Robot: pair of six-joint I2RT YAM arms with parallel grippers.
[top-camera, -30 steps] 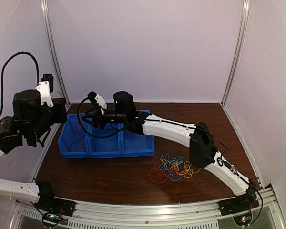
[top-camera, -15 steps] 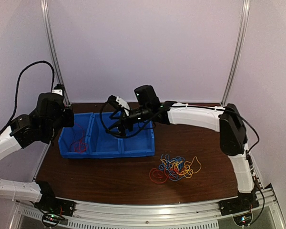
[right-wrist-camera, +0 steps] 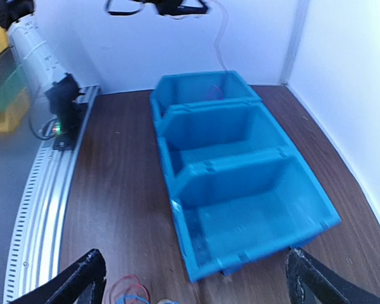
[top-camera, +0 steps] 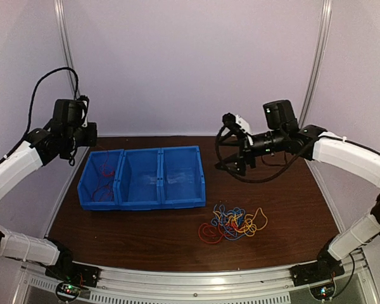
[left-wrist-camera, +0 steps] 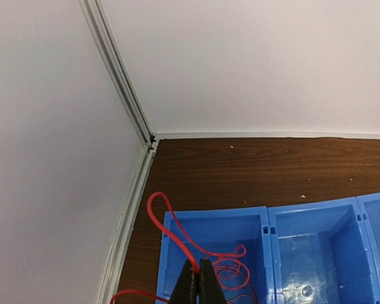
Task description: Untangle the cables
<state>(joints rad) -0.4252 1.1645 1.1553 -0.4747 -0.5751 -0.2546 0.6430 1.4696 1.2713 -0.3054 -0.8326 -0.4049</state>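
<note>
You are working over a brown wooden surface [top-camera: 285, 209], where a blue bin [top-camera: 142, 202] with three compartments is sitting left of centre. The cables [top-camera: 231, 223] are lying in a multicoloured tangle near the bin's front right corner. Your right end effector [right-wrist-camera: 195, 256] is hovering spread wide, gripping nothing. Your left end effector [left-wrist-camera: 194, 285] is pinching a red cable [left-wrist-camera: 161, 218], which is trailing into the leftmost compartment.

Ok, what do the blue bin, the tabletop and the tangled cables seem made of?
Blue three-compartment bin: moulded plastic, slightly glossy; uniform colour, soft highlights. Dark brown tabletop: wood or wood-look laminate; visible grain. Red, blue and yellow-orange cable tangle: thin wire, probably plastic-coated; saturated colours, springy loops.
</note>
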